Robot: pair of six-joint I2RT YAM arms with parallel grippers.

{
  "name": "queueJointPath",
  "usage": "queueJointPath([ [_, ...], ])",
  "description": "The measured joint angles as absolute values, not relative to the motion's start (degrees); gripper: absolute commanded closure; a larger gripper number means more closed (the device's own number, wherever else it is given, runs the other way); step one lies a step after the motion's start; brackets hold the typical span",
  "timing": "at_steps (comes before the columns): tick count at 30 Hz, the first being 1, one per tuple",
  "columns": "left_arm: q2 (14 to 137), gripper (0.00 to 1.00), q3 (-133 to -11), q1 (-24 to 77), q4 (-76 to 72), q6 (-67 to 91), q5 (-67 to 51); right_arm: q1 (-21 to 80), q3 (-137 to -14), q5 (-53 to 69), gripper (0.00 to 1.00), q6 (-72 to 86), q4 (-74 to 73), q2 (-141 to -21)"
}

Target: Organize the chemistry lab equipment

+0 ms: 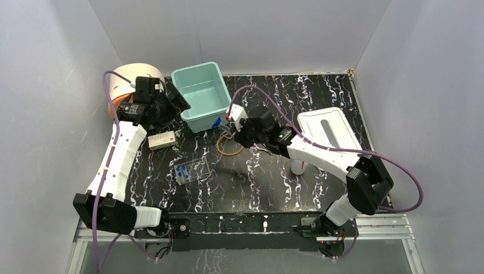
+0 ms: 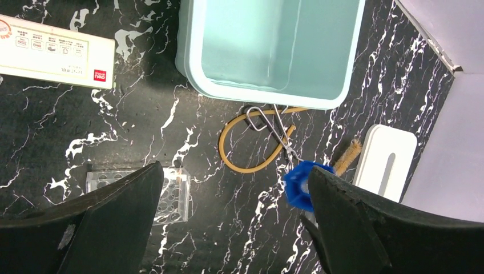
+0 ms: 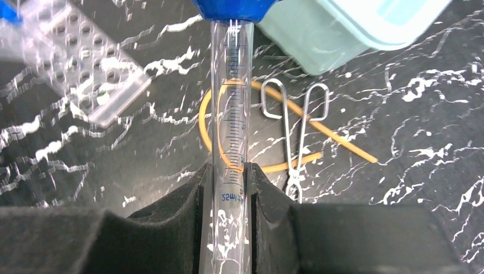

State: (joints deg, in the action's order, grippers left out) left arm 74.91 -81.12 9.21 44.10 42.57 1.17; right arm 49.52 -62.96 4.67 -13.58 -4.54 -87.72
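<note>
2 tools differ: the right tool (image 3: 228, 174) clamps narrowly on the clear graduated cylinder (image 3: 230, 85) over the worktop (image 3: 428, 142) near the teal bin (image 3: 342, 28), while the left tool (image 2: 233, 177) gapes wide, holding nothing.

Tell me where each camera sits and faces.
Top external: above and behind, looking down on the table; left arm and right arm show.
Left wrist: on left arm, looking down past open left gripper at teal bin.
Right wrist: on right arm, looking along right gripper, shut on clear graduated tube.
Both wrists share amber tubing loop and metal tongs.
</note>
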Motion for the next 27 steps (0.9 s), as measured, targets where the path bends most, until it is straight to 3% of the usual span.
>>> queueJointPath([
  [7,75.24,0.02,-81.14,9.21,43.75,42.81,1.61,47.59,-71.48,-0.47,0.7,-7.22,-1.1,-89.84],
  [18,74.22,0.03,-80.97,9.21,44.36,44.42,-1.06,45.71,-98.21,-7.88,0.69,-2.7,4.84,-111.24],
  [27,72.86,0.03,-80.77,9.21,46.96,44.8,-1.45,45.17,-111.9,-10.68,0.68,2.55,1.54,-126.17],
])
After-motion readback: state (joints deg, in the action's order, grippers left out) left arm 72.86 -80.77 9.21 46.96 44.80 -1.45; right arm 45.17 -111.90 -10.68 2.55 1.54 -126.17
